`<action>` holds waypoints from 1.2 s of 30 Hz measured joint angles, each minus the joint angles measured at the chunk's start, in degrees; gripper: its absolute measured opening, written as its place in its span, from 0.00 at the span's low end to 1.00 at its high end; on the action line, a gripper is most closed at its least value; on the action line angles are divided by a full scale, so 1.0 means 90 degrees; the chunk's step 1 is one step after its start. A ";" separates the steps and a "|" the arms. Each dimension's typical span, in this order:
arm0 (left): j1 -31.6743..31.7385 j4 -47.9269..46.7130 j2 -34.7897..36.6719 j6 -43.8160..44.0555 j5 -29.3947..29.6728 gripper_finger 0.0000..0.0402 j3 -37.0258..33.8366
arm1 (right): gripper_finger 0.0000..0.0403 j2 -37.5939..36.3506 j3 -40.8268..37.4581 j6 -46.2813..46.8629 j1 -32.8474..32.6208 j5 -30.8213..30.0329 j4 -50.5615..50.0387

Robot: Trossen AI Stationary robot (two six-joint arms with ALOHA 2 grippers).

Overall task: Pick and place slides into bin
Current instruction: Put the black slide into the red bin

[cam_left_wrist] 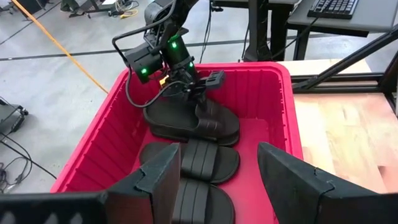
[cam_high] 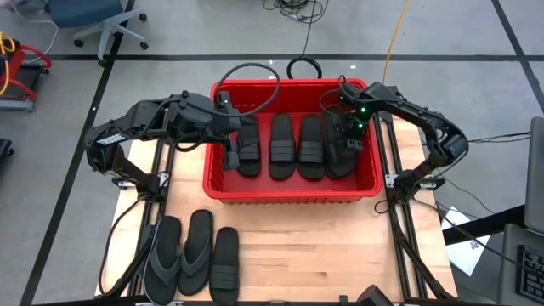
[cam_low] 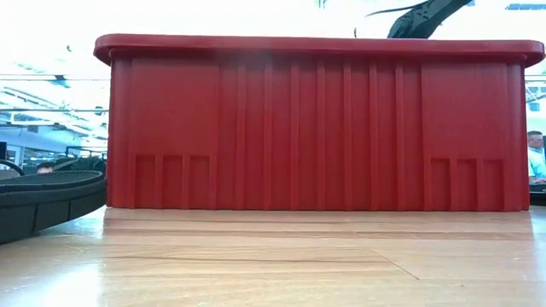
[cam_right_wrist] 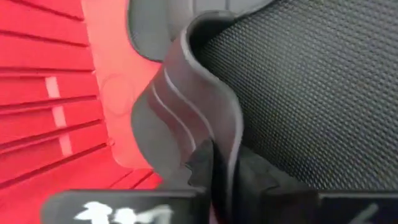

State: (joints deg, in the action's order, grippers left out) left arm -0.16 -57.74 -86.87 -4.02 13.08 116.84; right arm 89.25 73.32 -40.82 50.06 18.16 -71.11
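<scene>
The red bin (cam_high: 293, 189) stands mid-table and holds several black band-strap slides side by side (cam_high: 280, 146). My right gripper (cam_high: 350, 140) reaches down into the bin's right end and is shut on the rightmost slide (cam_left_wrist: 186, 118). My left gripper (cam_high: 231, 160) hangs open above the bin's left end, over the leftmost slides (cam_left_wrist: 205, 163), touching nothing. Two grey flip-flops (cam_high: 178, 253) and one black slide (cam_high: 225, 265) lie flat on the table's near left. My right gripper pinches the ribbed band strap (cam_right_wrist: 193, 106) of the rightmost slide at the strap's edge, one finger (cam_right_wrist: 202, 165) outside the band and the other (cam_right_wrist: 264, 180) under it, over the textured footbed. The fingers come from above. The slide's sole lies in the bin by the right wall.
My left arm's black cable loop lies over the bin's far left rim. In the low view the bin's near wall (cam_low: 316, 128) fills the picture, with a flip-flop's sole (cam_low: 47, 194) at the left. Bare wood lies at the table's near right (cam_high: 340, 246).
</scene>
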 joint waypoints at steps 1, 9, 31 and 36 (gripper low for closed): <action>0.0000 0.0003 0.0000 -0.0011 0.0000 0.53 0.0000 | 0.11 0.0000 0.0000 0.0017 0.0002 -0.0015 0.0003; 0.0000 0.0000 0.0000 -0.0072 0.0000 0.53 0.0000 | 0.24 -0.0001 0.0000 0.0267 0.0006 -0.0035 0.0038; -0.0002 -0.0005 0.0000 -0.0023 -0.0087 0.53 0.0000 | 0.51 0.0005 0.0531 0.0843 0.0017 -0.0010 -0.0408; -0.0002 -0.0078 0.0000 -0.0023 -0.0087 0.53 0.0000 | 0.55 0.0002 0.0852 0.0726 0.0021 -0.0035 -0.0338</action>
State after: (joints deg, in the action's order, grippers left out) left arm -0.19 -58.44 -86.87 -4.23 12.29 116.84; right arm 89.27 80.99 -34.29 50.25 17.85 -74.15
